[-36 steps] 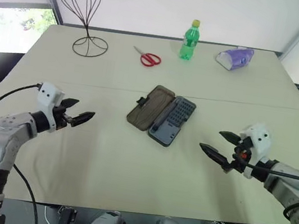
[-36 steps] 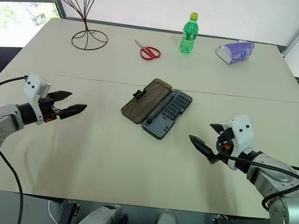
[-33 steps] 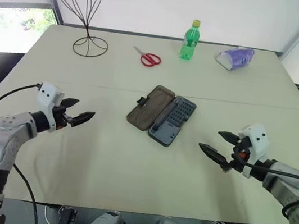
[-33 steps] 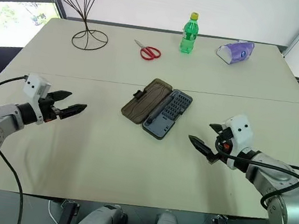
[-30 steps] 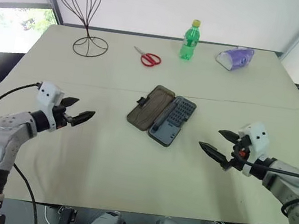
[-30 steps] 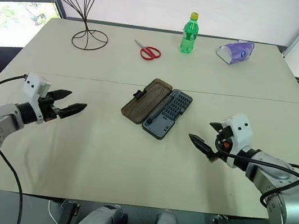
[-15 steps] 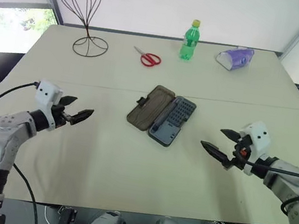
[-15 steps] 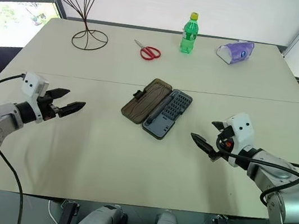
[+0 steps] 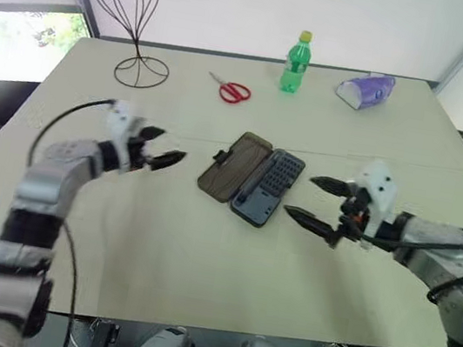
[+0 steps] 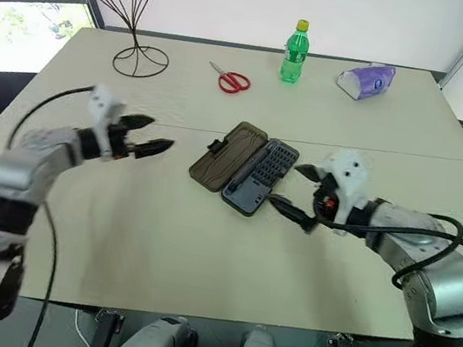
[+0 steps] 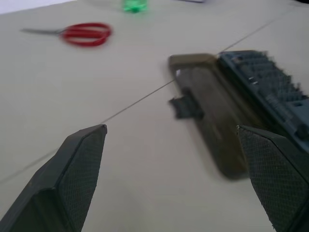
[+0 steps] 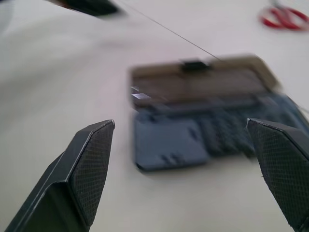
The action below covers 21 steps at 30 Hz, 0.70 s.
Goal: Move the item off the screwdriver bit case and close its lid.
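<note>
bit case point(image 9: 250, 179) lies open at the centre of the frame on the table point(image 9: 201, 257). its brown lid point(image 9: 231, 166) is folded flat on the left side, and the blue-grey tray point(image 9: 269, 188) with rows of bits is on the right. left gripper point(image 9: 169, 148) hangs just left of the lid, fingers spread wide, holding nothing. right gripper point(image 9: 300, 196) hangs just right of the tray, fingers likewise wide apart and empty. neither gripper touches the case. red scissors point(image 9: 234, 92), green bottle point(image 9: 296, 62) and wire stand point(image 9: 136, 63) sit well apart from the case, along the upper part of the frame.
</note>
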Available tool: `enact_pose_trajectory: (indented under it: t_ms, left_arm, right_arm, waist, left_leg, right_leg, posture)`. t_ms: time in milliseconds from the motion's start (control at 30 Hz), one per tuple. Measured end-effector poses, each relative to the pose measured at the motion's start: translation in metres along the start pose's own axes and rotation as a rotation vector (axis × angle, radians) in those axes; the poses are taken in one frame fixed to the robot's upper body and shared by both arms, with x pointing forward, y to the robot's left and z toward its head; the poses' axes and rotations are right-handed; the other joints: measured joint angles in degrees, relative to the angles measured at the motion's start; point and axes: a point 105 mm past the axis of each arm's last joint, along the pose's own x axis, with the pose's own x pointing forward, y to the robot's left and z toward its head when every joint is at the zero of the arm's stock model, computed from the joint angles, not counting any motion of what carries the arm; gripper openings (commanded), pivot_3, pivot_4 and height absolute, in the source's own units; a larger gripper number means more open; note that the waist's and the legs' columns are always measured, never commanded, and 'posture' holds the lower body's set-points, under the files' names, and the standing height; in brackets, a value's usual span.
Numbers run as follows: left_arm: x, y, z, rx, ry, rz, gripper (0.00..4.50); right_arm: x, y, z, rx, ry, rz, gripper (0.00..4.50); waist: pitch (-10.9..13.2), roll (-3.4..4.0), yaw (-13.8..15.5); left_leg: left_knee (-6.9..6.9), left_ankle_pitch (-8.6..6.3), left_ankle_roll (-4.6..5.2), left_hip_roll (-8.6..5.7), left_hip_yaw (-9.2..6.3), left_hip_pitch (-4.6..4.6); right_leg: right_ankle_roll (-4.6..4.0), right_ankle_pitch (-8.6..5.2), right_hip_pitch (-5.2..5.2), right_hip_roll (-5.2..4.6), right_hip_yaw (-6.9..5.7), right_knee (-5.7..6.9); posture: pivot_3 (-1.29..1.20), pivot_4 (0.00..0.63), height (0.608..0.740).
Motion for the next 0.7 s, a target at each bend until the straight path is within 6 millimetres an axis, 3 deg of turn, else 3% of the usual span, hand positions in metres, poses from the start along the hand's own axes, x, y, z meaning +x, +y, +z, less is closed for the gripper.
enact_pose_trajectory:
  t_ms: [200, 433, 533, 700]
  left_arm:
    - [0.037, 0.000, -0.044, -0.098, 0.181, -0.044, 4.47]
    - [0.058, 0.005, -0.047, -0.034, 0.235, -0.029, 4.47]
    - [0.062, 0.002, -0.048, -0.007, 0.244, -0.041, 3.64]
    - [0.069, -0.005, -0.049, 0.019, 0.254, -0.073, 1.18]
  right_arm:
    - [0.011, 0.006, -0.007, 0.027, 0.008, -0.006, 4.50]
    - [0.011, 0.018, -0.010, 0.040, -0.006, -0.058, 4.50]
    - [0.011, 0.018, -0.011, 0.044, -0.004, -0.077, 4.50]
    - [0.009, 0.016, -0.011, 0.043, -0.004, -0.098, 4.50]
  waist:
    - [0.1, -0.10, -0.4]
    - [0.0, -0.17, 0.1]
    - [0.0, -0.17, 0.2]
    - [0.0, -0.18, 0.0]
  left_leg:
    - [-0.05, 0.00, 0.00, -0.03, 0.03, -0.05]
    - [0.15, 0.00, 0.01, -0.07, 0.01, -0.06]
    - [0.30, 0.00, 0.01, -0.08, -0.01, -0.06]
    - [0.37, 0.00, 0.01, -0.07, -0.01, -0.05]
  right_leg:
    - [0.00, 0.00, -0.13, 0.01, -0.06, 0.04]
    - [0.01, 0.00, -0.06, 0.02, -0.06, 0.10]
    - [0.01, 0.00, 0.02, 0.04, -0.06, 0.12]
    - [0.01, 0.00, 0.02, 0.03, -0.04, 0.19]
  posture:
    - [0.00, 0.150, 0.740]
    - [0.00, 0.150, 0.740]
    - [0.00, 0.150, 0.740]
    - [0.00, 0.150, 0.740]
